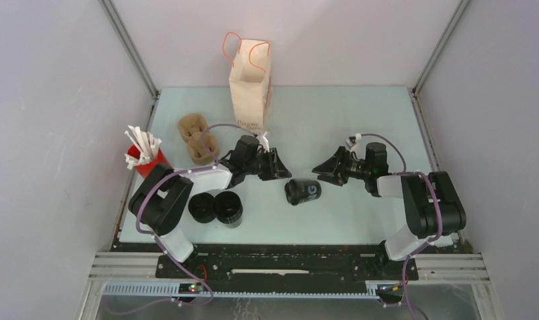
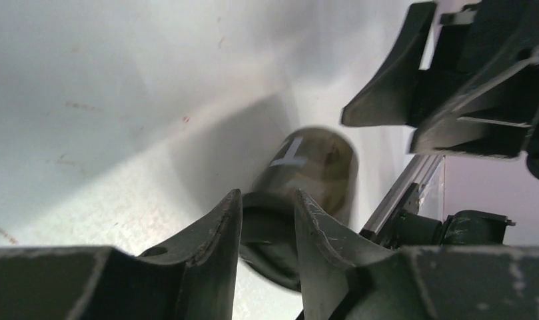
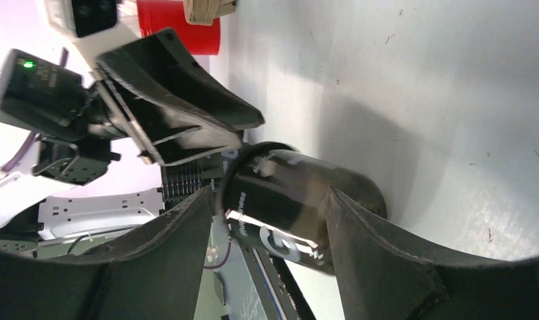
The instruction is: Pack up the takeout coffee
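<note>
One takeout coffee (image 1: 302,191), a black lidded cup with white print, lies on its side on the table between my two grippers. My left gripper (image 1: 280,172) is just up-left of it and open. In the left wrist view the cup (image 2: 313,167) is blurred beyond the fingertips of that gripper (image 2: 267,195), with nothing gripped. My right gripper (image 1: 322,171) is open just up-right of the cup. In the right wrist view the cup (image 3: 293,190) shows past the spread tips of that gripper (image 3: 268,193). Two more black cups (image 1: 216,208) stand upright at the near left.
A paper bag (image 1: 250,87) with orange handles stands open at the back centre. A brown pulp carrier (image 1: 198,139) lies left of it. A red cup with white sticks (image 1: 145,159) stands at the left edge. The grippers face each other closely over the cup.
</note>
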